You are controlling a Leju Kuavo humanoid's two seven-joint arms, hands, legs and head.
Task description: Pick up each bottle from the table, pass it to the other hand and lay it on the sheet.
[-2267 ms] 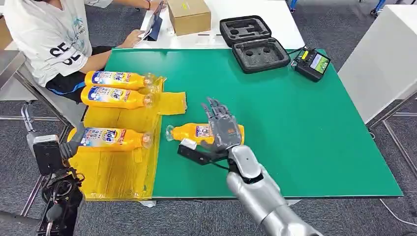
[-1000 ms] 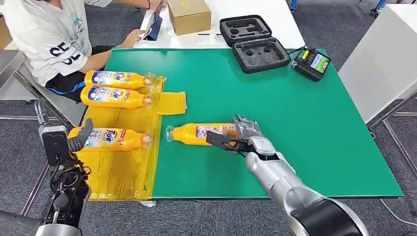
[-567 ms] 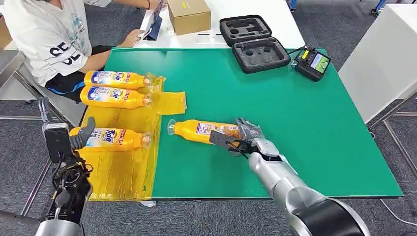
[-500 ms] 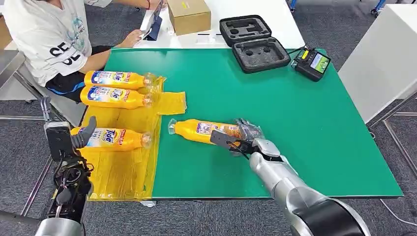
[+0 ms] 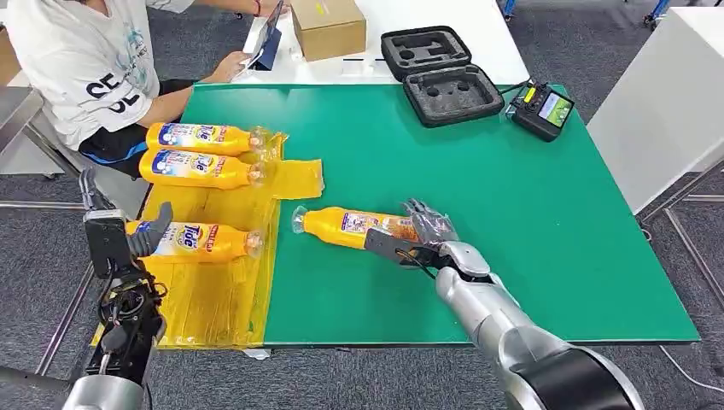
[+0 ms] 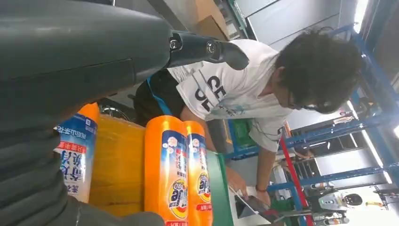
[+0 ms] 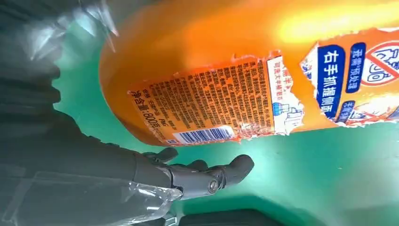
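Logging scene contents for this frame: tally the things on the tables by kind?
Orange bottles: 4 (three on the yellow sheet; one by the right hand:)
Yellow sheet: 1
Black foam case: 1
Handheld controller: 1
Cardboard box: 1
Total: 8

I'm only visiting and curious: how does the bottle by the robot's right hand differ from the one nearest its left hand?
The bottle by the right hand lies on the bare green table; the bottle near the left hand lies on the yellow sheet. The right hand is open beside the first one's base, and the left hand holds nothing. The first points its cap left, the second right. Both are orange, labelled, and lying on their sides.
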